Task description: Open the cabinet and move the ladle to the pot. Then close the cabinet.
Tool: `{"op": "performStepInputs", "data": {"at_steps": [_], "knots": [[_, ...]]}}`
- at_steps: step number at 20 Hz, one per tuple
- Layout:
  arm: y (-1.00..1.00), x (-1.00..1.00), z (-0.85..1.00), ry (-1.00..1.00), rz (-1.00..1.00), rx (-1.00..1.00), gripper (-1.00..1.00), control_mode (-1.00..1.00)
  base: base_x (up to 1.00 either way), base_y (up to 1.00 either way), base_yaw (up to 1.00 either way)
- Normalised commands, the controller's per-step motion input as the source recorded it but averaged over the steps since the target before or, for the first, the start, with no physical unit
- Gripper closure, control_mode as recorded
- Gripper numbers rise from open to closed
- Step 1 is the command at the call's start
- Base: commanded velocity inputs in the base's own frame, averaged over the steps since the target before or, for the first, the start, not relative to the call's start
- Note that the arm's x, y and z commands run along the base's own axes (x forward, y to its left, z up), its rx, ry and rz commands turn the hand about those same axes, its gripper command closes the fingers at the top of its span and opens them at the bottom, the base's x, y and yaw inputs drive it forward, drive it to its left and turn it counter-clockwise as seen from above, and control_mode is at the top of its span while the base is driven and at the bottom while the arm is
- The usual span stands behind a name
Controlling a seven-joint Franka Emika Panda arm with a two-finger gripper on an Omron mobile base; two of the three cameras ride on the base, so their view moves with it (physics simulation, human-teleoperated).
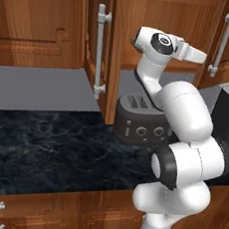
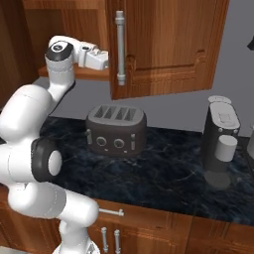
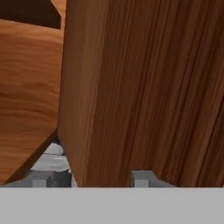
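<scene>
My tool (image 3: 89,177) is behind the open brown wooden cabinet door, fingers apart, not clamped; a slip could swing it over the dark toaster (image 2: 116,129).

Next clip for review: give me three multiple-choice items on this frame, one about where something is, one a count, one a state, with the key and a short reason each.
1. Where does the toaster stand?
A. on the dark counter under the cabinet
B. inside the cabinet
C. on the floor

2. How many slots show on top of the toaster?
A. one
B. two
C. four

3. How does the cabinet door with the bar handle stand?
A. shut flush
C. taken off
B. swung open

Key: 1 A, the right base view shows it on the black marble top below the cabinet. 2 C, four slots lie side by side in that view. 3 B, the door juts out toward the camera with its edge showing, and the arm reaches in beside it.
</scene>
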Motion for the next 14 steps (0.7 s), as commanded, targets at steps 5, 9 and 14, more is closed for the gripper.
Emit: {"op": "performStepInputs", "data": {"at_steps": [5,9,14], "knots": [[-1.0,-1.0,0.04,-0.02,-0.21,0.0,-1.0,-1.0,0.0,0.0,0.0],[-1.0,-1.0,0.05,-0.01,-0.21,0.0,-1.0,-1.0,0.0,0.0,0.0],[-1.0,-0.96,0.06,0.0,-0.18,0.0,-1.0,-1.0,0.0,0.0,0.0]]}}
